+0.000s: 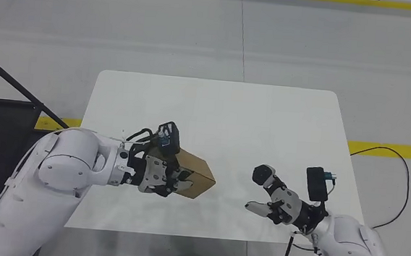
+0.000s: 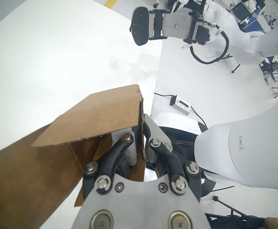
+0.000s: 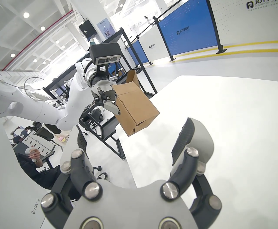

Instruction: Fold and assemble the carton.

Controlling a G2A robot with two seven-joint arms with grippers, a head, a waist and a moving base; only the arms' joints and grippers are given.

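Observation:
A brown cardboard carton (image 1: 193, 175) is held tilted above the white table (image 1: 264, 125), near its front left part. My left gripper (image 1: 174, 183) is shut on one of the carton's side walls (image 2: 140, 132), which sits pinched between the two fingers. In the right wrist view the carton (image 3: 135, 107) hangs in the air with one flap standing up and its lower flaps folded in. My right gripper (image 1: 265, 193) stands open over the table's front right part, apart from the carton, with nothing between its fingers (image 3: 184, 138).
The table's front edge (image 1: 182, 235) runs just under both arms. A black frame (image 3: 113, 130) stands beside the table in the right wrist view. A cable and a small power box (image 2: 181, 105) lie on the floor.

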